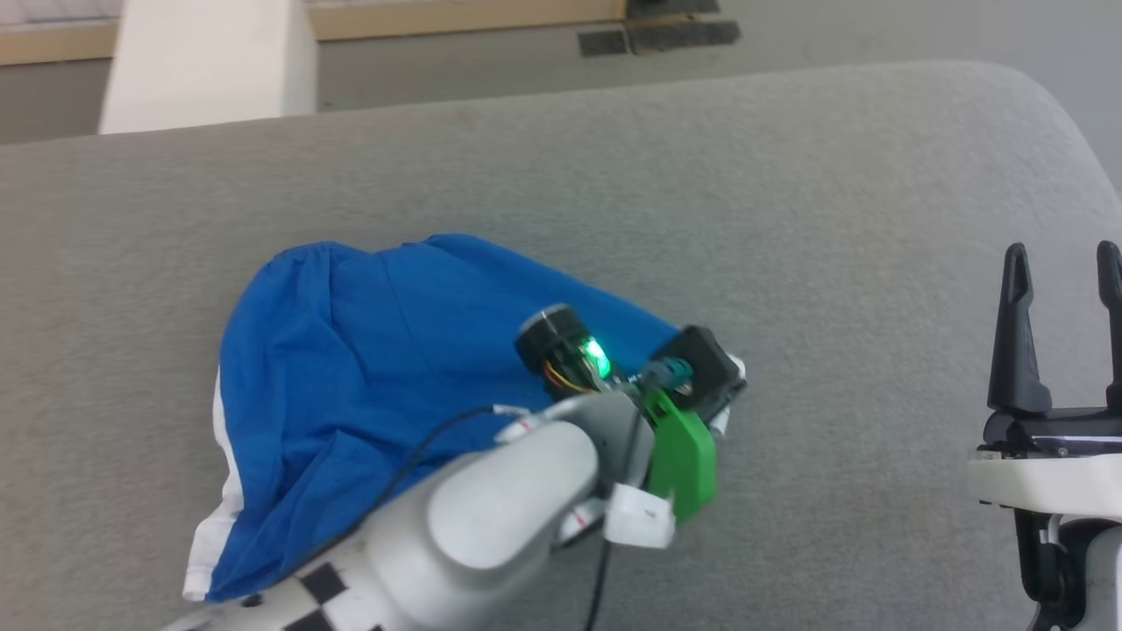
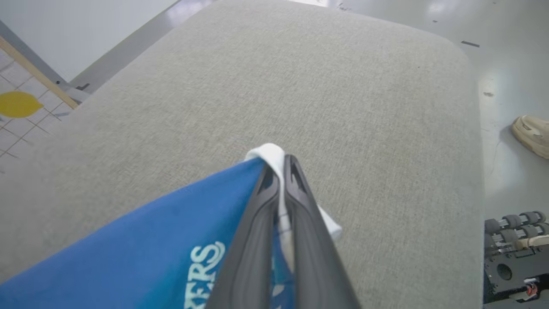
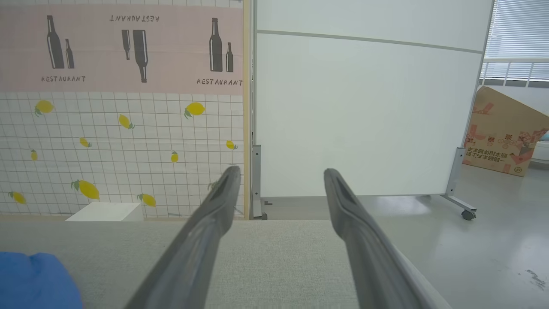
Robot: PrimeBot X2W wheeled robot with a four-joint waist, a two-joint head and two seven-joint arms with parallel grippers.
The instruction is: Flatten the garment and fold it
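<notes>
The garment (image 1: 351, 368) is a rumpled heap of royal-blue shorts with white side stripes, lying left of centre on the grey cushion. My left gripper (image 2: 281, 165) is shut on its white-edged right corner, and the two dark fingers (image 2: 257, 223) pinch blue and white fabric (image 2: 128, 249) with part of a white print showing. From above, the left wrist (image 1: 666, 386) sits over that corner and hides the fingertips. My right gripper (image 1: 1062, 263) stands open at the far right, apart from the garment (image 3: 34, 281), with nothing between its fingers (image 3: 206, 227).
The wide grey cushion (image 1: 789, 219) has a rounded far-right corner and bare fabric between the two arms. Beyond it are a white partition (image 3: 364, 107), a lemon-print wall (image 3: 120, 150), a cardboard box (image 3: 502, 133) and grey floor. A shoe (image 2: 532, 133) rests on the floor by the cushion.
</notes>
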